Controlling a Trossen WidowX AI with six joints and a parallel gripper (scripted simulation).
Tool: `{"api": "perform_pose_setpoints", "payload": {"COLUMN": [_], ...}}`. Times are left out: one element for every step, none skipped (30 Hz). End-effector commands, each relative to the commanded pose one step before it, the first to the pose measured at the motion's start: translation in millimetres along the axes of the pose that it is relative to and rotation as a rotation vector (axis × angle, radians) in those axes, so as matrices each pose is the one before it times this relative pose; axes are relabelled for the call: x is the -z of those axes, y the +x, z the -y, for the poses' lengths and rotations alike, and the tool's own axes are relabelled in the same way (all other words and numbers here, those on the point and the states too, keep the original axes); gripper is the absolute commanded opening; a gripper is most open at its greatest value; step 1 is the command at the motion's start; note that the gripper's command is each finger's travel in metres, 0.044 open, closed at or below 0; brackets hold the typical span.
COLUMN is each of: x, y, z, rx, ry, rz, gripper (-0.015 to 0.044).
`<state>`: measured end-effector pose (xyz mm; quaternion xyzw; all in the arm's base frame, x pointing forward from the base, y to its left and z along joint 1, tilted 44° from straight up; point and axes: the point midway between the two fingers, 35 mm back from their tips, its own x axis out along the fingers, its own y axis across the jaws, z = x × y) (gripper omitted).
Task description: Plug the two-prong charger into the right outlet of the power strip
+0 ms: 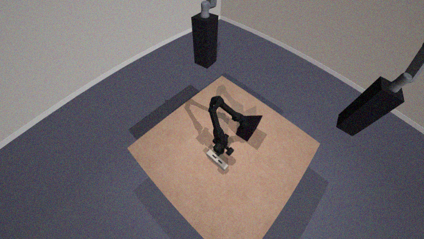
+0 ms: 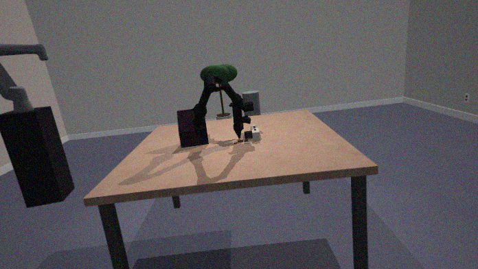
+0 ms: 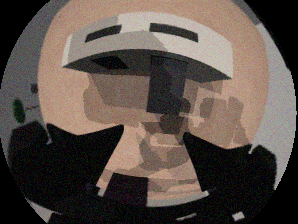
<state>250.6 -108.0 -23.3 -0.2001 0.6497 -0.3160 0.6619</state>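
A: Where does the slim black six-joint arm (image 1: 214,122) stand?

B: Its black block base (image 2: 191,127) sits on the square tan wooden worktop (image 2: 309,151). In the top view the base is toward two o'clock of the worktop's middle, and the arm reaches from it toward seven o'clock, bending down over the strip.

A: And the claw?

B: The black parallel-jaw claw (image 3: 152,163) is released, its jaws spread wide with nothing between them. In the wrist view the two dark fingers fill the lower part of the picture, one at eight o'clock, the other at four o'clock, with bare worktop and shadow between.

A: Where is the charger?

B: The small black boxy two-prong charger (image 3: 166,86) stands against the near face of the white rectangular power strip (image 3: 143,43), at twelve o'clock from the claw and apart from both fingers. In the exterior view it is a dark block (image 2: 248,134) touching the white strip (image 2: 255,133), just beside the claw tip. I cannot tell whether its prongs are inside a slot.

A: The outlets?

B: Two dark slots show on the strip's top face in the wrist view, one at eleven o'clock, one at one o'clock. In the top view the strip (image 1: 217,159) lies slantwise just below the claw (image 1: 220,149).
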Motion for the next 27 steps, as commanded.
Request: {"api": "perform_pose_setpoints", "payload": {"x": [-4.79, -3.49, -3.56, -3.6, -3.63, -3.63, -3.02, -1.84, -0.62, 0.0, 0.0, 0.0, 0.0, 0.0, 0.0, 0.0, 0.0, 0.0, 0.0, 0.0, 0.0, 0.0, 0.0, 0.0, 0.0, 0.0, 0.0], "y": [-16.65, -8.01, -8.01, -8.0, -7.97, -7.94, -6.51, -3.87, -1.28, 0.0, 0.0, 0.0, 0.0, 0.0, 0.0, 0.0, 0.0, 0.0, 0.0, 0.0, 0.0, 0.0, 0.0, 0.0, 0.0, 0.0, 0.0], "z": [-1.15, -0.49, -0.32, -0.14, 0.05, 0.25, 0.36, 0.28, 0.11, 0.0, 0.0, 0.0, 0.0, 0.0, 0.0, 0.0, 0.0, 0.0, 0.0, 0.0, 0.0, 0.0, 0.0, 0.0, 0.0, 0.0, 0.0], "rx": [0.00224, 0.00038, 0.00079, 0.0012, 0.00159, 0.00197, 0.00192, 0.00127, 0.00044, 0.0, 0.0, 0.0, 0.0, 0.0, 0.0, 0.0, 0.0, 0.0, 0.0, 0.0, 0.0, 0.0, 0.0, 0.0, 0.0, 0.0, 0.0], "ry": [-0.0169, -0.0022, -0.0014, -0.0005, 0.0005, 0.0016, 0.0021, 0.0017, 0.0006, 0.0, 0.0, 0.0, 0.0, 0.0, 0.0, 0.0, 0.0, 0.0, 0.0, 0.0, 0.0, 0.0, 0.0, 0.0, 0.0, 0.0, 0.0], "rz": [0.13285, 0.06812, 0.06746, 0.06675, 0.06599, 0.06517, 0.05322, 0.03163, 0.01049, 0.0, 0.0, 0.0, 0.0, 0.0, 0.0, 0.0, 0.0, 0.0, 0.0, 0.0, 0.0, 0.0, 0.0, 0.0, 0.0, 0.0, 0.0], "gripper": [0.044, 0.044, 0.044, 0.044, 0.044, 0.044, 0.044, 0.044, 0.044, 0.044, 0.044, 0.044, 0.044, 0.044, 0.044, 0.044, 0.044, 0.044, 0.044, 0.044, 0.044, 0.044, 0.044, 0.044, 0.044, 0.044, 0.044]}}
